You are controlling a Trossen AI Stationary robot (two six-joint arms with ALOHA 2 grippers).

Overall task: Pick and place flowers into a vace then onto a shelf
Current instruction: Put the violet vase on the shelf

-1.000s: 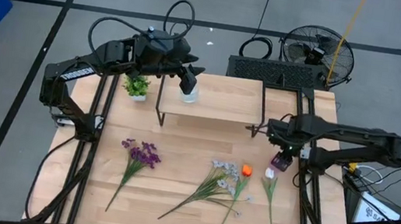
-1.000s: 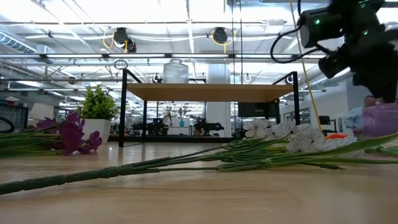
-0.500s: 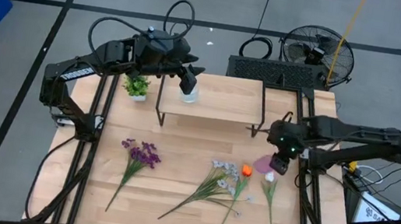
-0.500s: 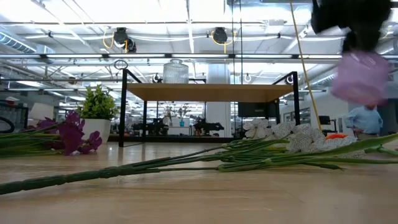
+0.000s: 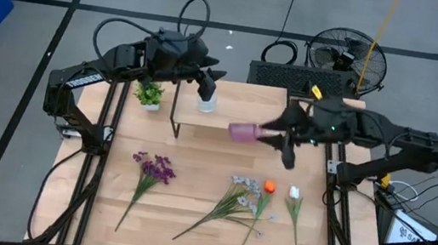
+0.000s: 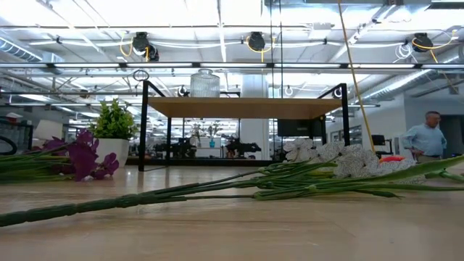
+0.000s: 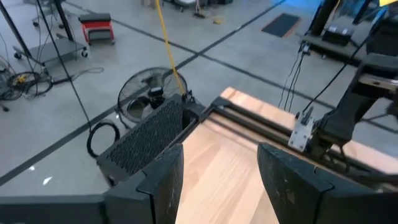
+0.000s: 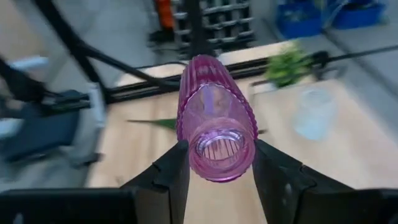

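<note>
Pink ribbed glass, a vase (image 8: 216, 121), is clamped sideways between the right gripper's (image 5: 279, 137) fingers (image 8: 173, 168), held above the shelf's (image 5: 242, 109) front edge with its base toward the clear jar (image 5: 206, 95). Nearest the table's front edge, well short of the shelf, lie the flowers: a purple bunch (image 5: 154, 168), a white spray (image 5: 242, 188), an orange bloom (image 5: 269, 185) and a white bud (image 5: 295, 192), stems trailing away from the shelf. On the shelf's left end stands the clear jar, with the left gripper (image 5: 208, 76) hovering just over it, fingers (image 7: 163, 180) spread apart. A small potted plant (image 5: 149, 95) sits beside the shelf's left legs. Beyond the shelf a floor fan (image 5: 346, 56) stands on grey concrete.
</note>
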